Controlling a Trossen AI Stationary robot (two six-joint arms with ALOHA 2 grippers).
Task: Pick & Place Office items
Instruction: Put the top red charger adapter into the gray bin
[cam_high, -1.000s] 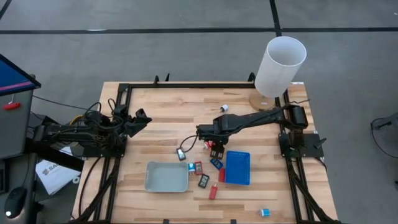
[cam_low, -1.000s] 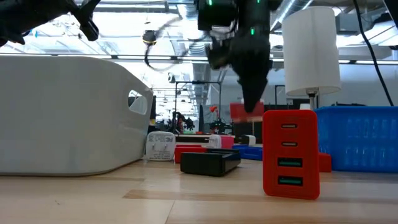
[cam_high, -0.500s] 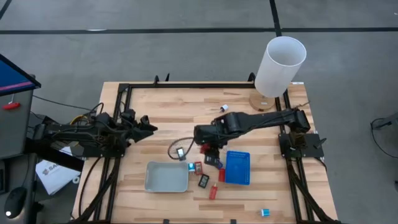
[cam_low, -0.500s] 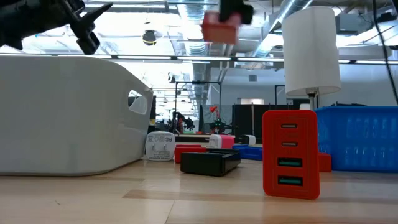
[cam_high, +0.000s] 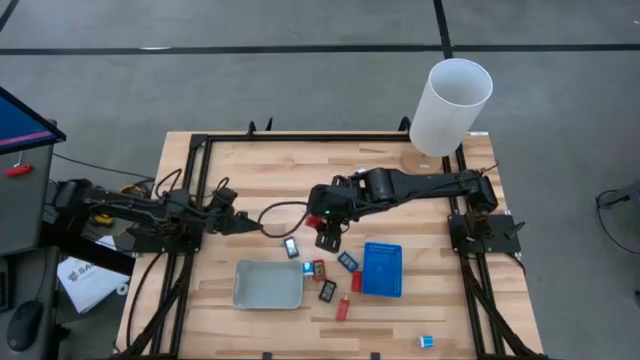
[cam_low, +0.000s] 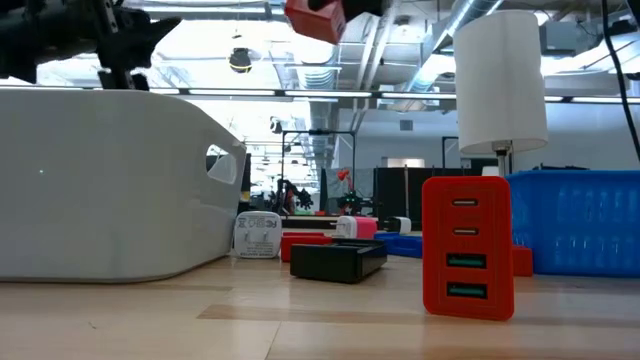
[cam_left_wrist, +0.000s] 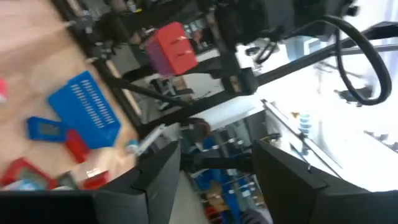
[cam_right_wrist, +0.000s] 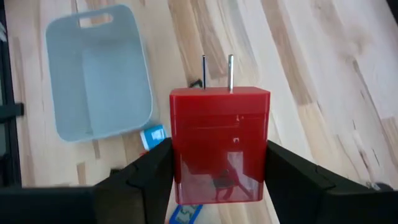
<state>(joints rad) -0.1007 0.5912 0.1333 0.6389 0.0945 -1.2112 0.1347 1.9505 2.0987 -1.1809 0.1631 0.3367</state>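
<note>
High view: the right gripper (cam_high: 327, 226) is positioned above the table centre, beyond the grey tray (cam_high: 268, 284) and beside the blue tray (cam_high: 382, 269). Small office items (cam_high: 322, 280) lie scattered between the two trays. The left gripper (cam_high: 243, 222) reaches toward the table centre, near the right gripper; finger opening cannot be determined from this view. The white cylinder (cam_high: 449, 107) stands at the far right corner.

Low view: a red charger block (cam_low: 316, 18) is suspended at the upper edge, well above the table. A second red charger (cam_low: 467, 248) stands upright on the table surface, with a black item (cam_low: 338, 262) beside it.

Left wrist view: the left fingers (cam_left_wrist: 283, 171) are spread apart with nothing between them. The raised red block (cam_left_wrist: 170, 48) is visible ahead.

Right wrist view: the right fingers (cam_right_wrist: 149, 171) are clamped against both sides of the red charger block (cam_right_wrist: 219, 144), prongs pointing forward, above the table with the grey tray (cam_right_wrist: 99, 71) below.
</note>
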